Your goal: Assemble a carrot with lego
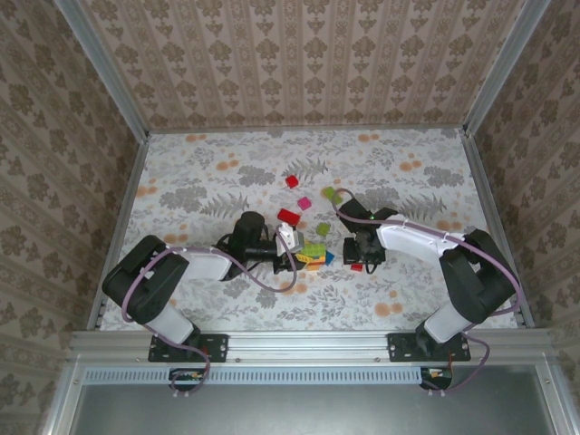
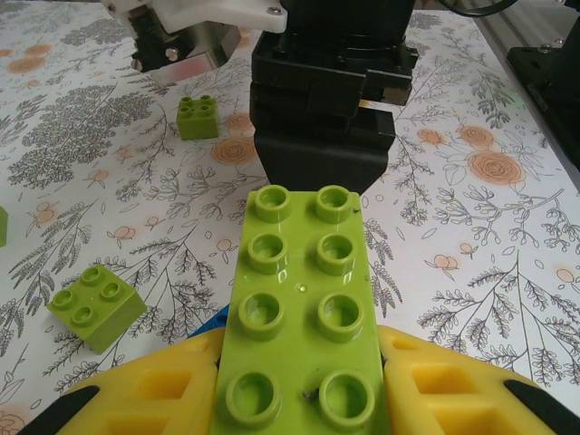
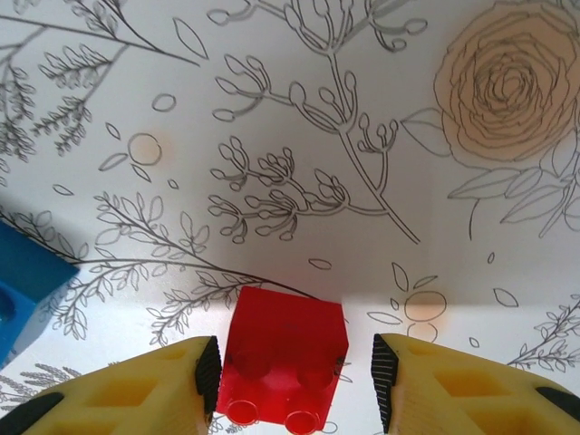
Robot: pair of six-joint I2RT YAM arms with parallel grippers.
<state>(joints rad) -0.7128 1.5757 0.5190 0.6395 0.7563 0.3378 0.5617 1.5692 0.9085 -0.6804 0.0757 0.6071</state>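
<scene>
Left gripper [image 2: 304,403]: fingers pinching lime-green 2x4 brick [image 2: 304,299], studs up, above floral table [image 2: 471,272]. Right gripper [image 3: 294,373]: fingers spread around red brick [image 3: 285,344] on table; left pad touching, right pad apart. Blue brick [image 3: 23,290] nearby.

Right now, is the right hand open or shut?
Open. The right hand leaves a gap on one side of the red brick.

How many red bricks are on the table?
3 red bricks: one farthest back, one mid-table, one inside the open right gripper. Others may hide in the pile.
</scene>
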